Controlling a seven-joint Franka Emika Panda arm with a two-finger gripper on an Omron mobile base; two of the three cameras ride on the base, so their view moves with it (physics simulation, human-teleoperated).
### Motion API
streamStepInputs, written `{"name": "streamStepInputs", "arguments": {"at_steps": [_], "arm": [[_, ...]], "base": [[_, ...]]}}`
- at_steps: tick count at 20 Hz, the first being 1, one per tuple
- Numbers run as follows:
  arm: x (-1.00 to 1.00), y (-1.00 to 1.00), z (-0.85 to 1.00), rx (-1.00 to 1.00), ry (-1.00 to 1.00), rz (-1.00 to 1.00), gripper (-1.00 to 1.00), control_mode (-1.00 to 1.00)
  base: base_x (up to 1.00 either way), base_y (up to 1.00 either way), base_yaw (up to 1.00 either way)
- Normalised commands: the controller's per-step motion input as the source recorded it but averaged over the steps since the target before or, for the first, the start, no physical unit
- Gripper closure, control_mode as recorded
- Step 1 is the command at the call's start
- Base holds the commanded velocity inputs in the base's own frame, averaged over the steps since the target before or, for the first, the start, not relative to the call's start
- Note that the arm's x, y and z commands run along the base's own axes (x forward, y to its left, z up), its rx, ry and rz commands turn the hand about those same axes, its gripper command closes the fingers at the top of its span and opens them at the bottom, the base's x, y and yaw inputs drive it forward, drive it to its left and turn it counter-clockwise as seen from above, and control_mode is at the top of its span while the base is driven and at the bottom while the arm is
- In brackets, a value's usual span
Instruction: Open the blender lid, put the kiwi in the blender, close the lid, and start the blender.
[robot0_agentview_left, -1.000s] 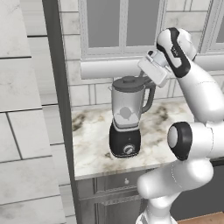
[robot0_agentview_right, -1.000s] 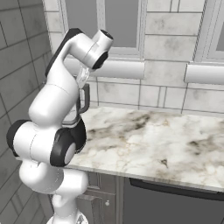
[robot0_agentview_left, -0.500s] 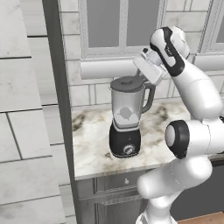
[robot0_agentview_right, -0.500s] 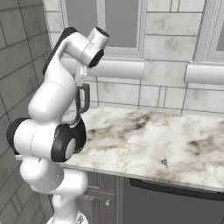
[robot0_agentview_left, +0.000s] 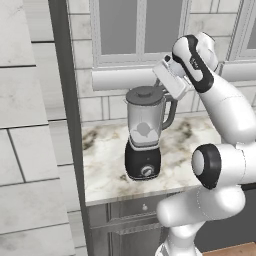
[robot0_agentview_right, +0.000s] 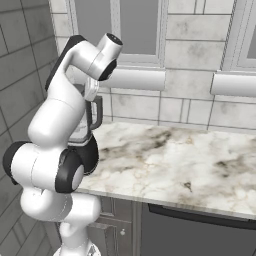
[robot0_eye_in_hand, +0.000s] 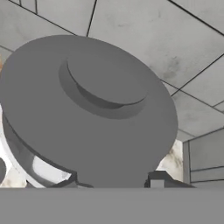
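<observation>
One blender (robot0_agentview_left: 144, 135), one blender lid (robot0_eye_in_hand: 87, 113) pinched at its rim by the claw (robot0_eye_in_hand: 114, 183).

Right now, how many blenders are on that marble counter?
1. The blender stands near the counter's left end, by the dark wall edge, its lid on the jar. The robot's arm hides part of the counter, so something small could be behind it.

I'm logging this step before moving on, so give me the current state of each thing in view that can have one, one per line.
blender: upright on the counter, jar seated on its black base.
blender lid: sitting on the jar's mouth; whether fully seated is unclear.
gripper: shut on the lid's edge, fingers at its rim.
kiwi: cannot be made out.
counter: marble top, bearing the blender.
</observation>
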Motion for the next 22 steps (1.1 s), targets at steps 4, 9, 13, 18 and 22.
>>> {"name": "streamStepInputs", "arguments": {"at_steps": [4,9,13,18,22], "arm": [[0.00,0.00,-0.56,0.00,0.09,0.00,1.00,-1.00],[-0.01,0.00,-0.28,0.00,0.03,0.00,-1.00,-1.00],[0.00,0.00,0.00,0.00,0.04,0.00,-1.00,-1.00],[-0.07,-0.01,0.12,0.00,0.02,0.00,-1.00,-1.00],[-0.21,-0.02,0.27,0.00,0.00,-0.02,-1.00,-1.00]], "base": [[0.00,0.00,0.00],[0.00,0.00,0.00],[0.00,0.00,0.00],[0.00,0.00,0.00],[0.00,0.00,0.00]]}}
